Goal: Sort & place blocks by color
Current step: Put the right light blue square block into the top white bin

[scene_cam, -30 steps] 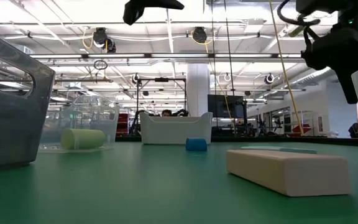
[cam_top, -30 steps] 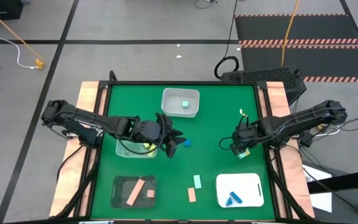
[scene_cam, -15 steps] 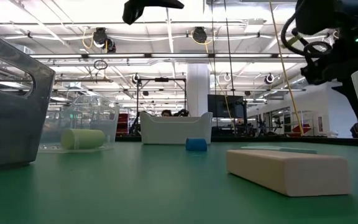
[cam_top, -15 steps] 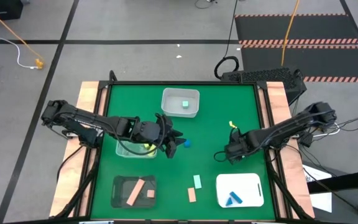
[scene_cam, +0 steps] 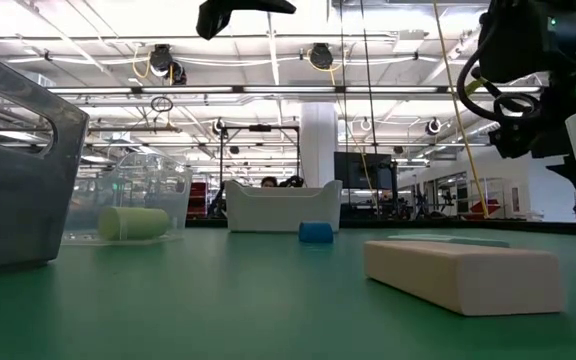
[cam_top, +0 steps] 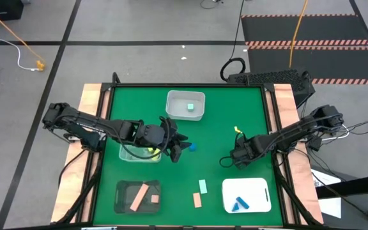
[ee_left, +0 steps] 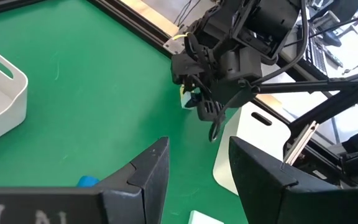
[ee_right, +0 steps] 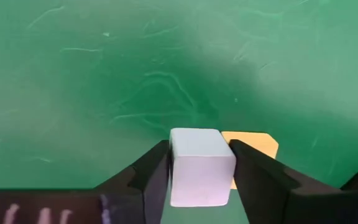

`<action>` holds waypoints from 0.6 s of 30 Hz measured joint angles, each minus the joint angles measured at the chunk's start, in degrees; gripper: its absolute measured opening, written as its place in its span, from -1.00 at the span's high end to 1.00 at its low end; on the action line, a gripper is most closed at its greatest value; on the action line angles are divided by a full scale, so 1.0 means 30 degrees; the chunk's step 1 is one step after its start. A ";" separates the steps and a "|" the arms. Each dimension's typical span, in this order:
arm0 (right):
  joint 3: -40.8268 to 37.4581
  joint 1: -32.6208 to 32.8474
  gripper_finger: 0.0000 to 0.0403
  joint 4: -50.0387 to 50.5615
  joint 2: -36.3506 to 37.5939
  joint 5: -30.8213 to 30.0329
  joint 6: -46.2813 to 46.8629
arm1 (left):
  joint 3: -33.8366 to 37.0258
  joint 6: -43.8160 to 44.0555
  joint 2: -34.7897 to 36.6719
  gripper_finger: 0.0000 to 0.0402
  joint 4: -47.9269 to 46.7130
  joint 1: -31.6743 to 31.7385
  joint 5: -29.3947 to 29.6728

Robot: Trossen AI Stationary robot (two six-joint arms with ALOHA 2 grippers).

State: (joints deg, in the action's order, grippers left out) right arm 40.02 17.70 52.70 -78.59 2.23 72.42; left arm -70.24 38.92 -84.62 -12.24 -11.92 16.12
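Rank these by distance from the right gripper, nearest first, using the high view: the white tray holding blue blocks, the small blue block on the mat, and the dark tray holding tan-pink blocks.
From the right gripper, high view:
1. White tray holding blue blocks: just below it, at the table's front right corner.
2. Small blue block: mid-table, beside the left gripper.
3. Dark tray holding tan-pink blocks: front left corner, clearly farthest.
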 joint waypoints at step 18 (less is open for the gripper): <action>-0.0145 -0.0271 0.42 -0.4643 0.3564 -0.1567 -0.0553 | 0.0000 0.0089 0.0000 0.18 -0.0004 0.0000 0.0150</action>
State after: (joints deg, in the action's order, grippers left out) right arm 39.59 16.88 38.77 -67.89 -2.47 70.76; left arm -70.24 39.18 -84.62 -12.25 -11.92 16.57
